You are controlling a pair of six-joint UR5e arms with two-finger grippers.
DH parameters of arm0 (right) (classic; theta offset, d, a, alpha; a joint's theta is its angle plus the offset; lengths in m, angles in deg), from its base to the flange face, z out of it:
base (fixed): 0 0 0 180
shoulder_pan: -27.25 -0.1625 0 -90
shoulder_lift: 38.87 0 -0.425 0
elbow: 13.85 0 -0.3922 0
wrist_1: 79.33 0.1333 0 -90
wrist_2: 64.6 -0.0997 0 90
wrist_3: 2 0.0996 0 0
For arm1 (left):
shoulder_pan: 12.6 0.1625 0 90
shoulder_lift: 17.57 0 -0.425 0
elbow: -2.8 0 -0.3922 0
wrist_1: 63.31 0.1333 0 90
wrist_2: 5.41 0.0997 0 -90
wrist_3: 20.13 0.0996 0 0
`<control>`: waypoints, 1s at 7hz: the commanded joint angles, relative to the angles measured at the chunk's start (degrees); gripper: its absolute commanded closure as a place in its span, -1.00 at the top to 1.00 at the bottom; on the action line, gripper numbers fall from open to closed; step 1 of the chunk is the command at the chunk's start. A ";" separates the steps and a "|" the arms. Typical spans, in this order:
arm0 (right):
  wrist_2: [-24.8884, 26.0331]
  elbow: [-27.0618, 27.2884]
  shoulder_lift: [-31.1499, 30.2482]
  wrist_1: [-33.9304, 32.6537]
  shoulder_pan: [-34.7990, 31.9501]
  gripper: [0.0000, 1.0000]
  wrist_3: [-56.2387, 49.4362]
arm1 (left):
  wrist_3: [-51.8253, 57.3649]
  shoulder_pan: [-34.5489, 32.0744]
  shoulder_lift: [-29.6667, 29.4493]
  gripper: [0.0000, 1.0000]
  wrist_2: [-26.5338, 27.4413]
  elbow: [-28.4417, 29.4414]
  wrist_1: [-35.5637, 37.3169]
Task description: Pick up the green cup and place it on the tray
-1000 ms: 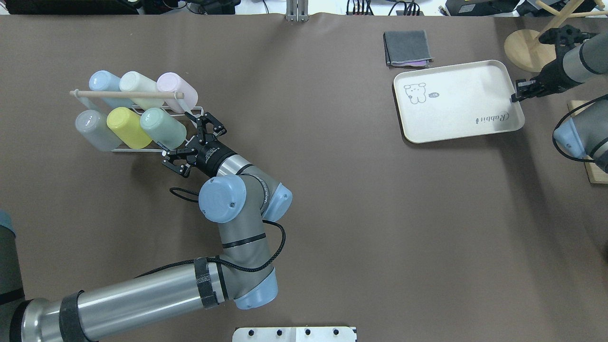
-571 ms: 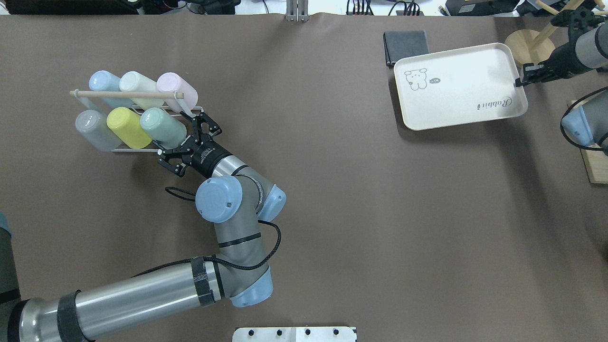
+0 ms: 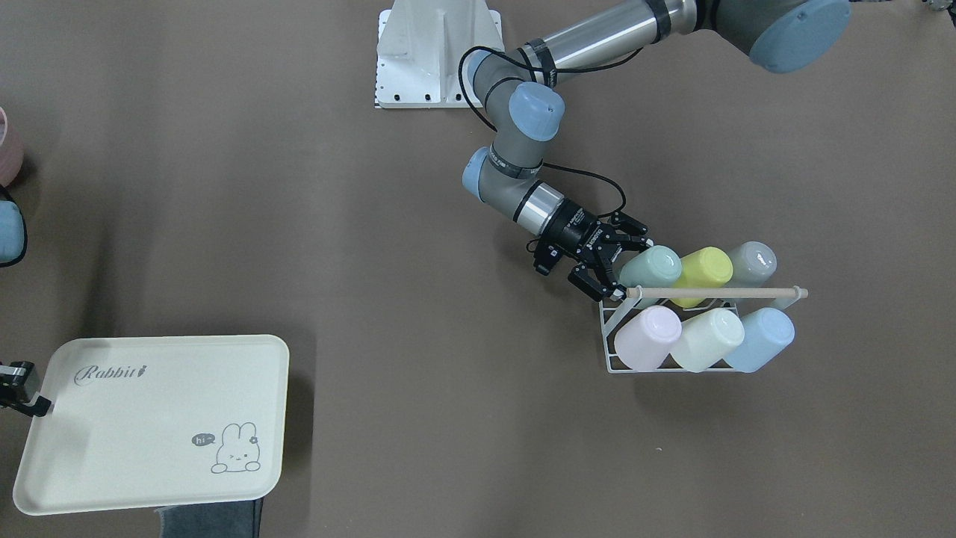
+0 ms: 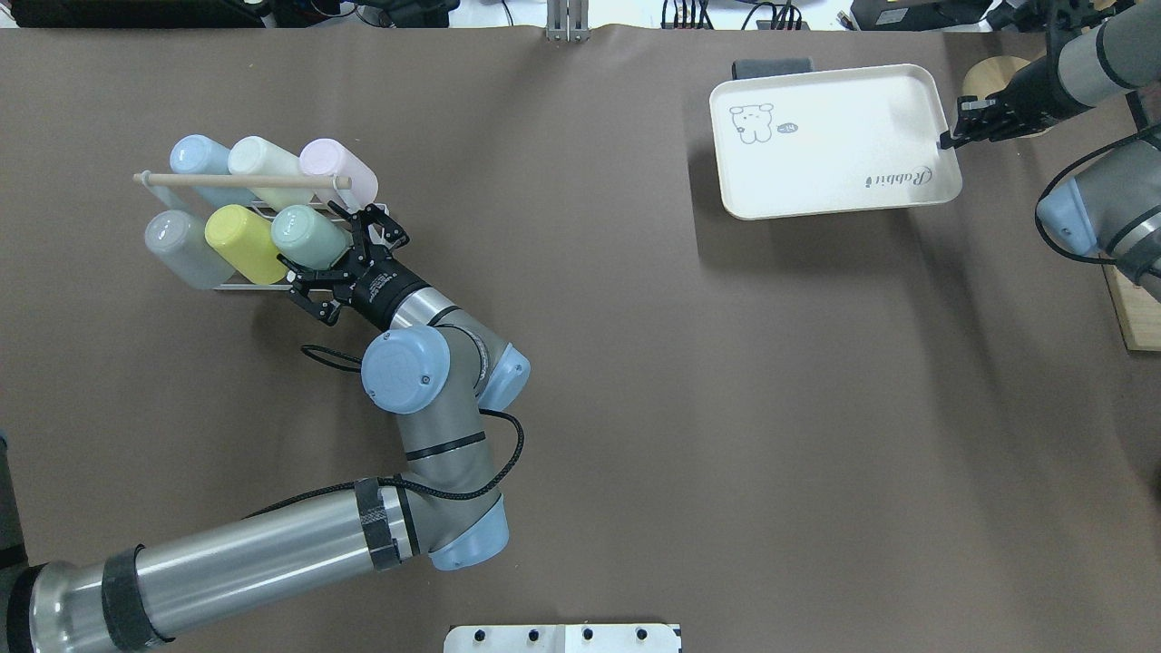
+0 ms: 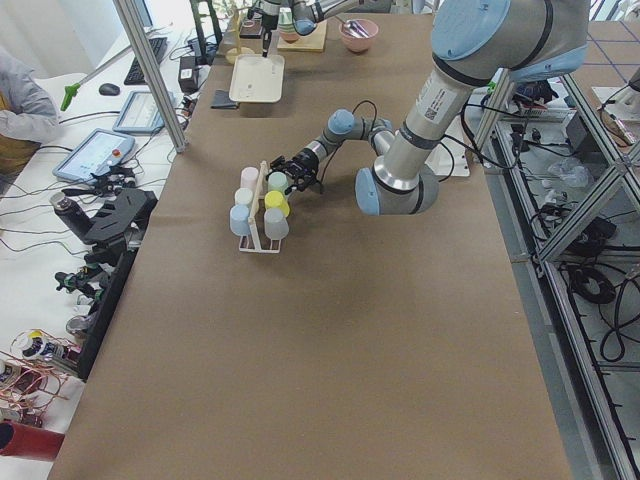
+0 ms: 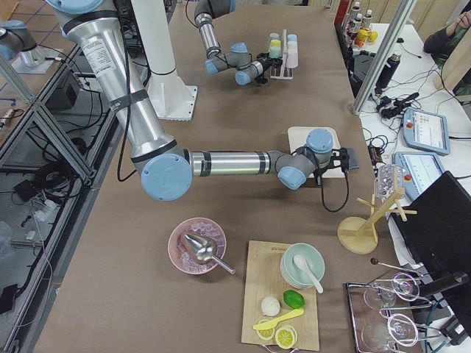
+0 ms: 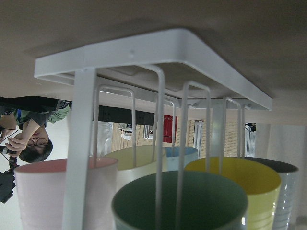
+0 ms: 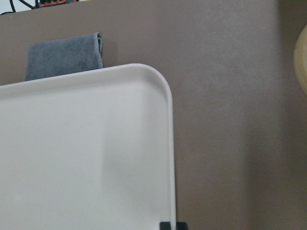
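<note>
The green cup [image 4: 307, 236] stands mouth down in a white wire rack [image 4: 238, 287], at the right of the near row; it also shows in the front view [image 3: 653, 267] and the left wrist view [image 7: 180, 203]. My left gripper [image 4: 326, 251] is open, with its fingers on either side of the cup. The cream tray [image 4: 830, 145] hangs above the table at the far right. My right gripper [image 4: 950, 140] is shut on its right rim, as also shows in the front view [image 3: 33, 403]. The right wrist view shows the tray's corner [image 8: 86, 153].
The rack also holds a yellow cup [image 4: 238, 243], a grey cup [image 4: 177, 247], and blue, cream and pink cups behind, under a wooden handle [image 4: 236, 181]. A grey cloth [image 4: 771, 66] lies partly behind the tray. A wooden stand [image 4: 987, 77] and a cutting board [image 4: 1134, 313] sit at the right.
My right gripper has lifted the tray and carried it away from me and leftward. My left gripper has moved up to the green cup, and its open fingers now straddle the cup.
</note>
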 commanded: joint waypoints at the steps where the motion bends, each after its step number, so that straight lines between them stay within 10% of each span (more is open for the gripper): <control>1: -0.99 0.39 3.56 0.11 4.61 -1.00 3.98 | -0.94 -0.41 0.84 0.83 1.53 0.03 -0.04; 5: 6.13 2.76 7.10 0.20 14.38 -1.00 20.76 | -0.95 -0.41 0.75 -0.58 1.45 0.03 0.49; 7: 7.71 2.85 7.45 0.29 15.18 -1.00 25.70 | -0.86 -0.41 0.40 -0.83 1.28 -1.28 3.72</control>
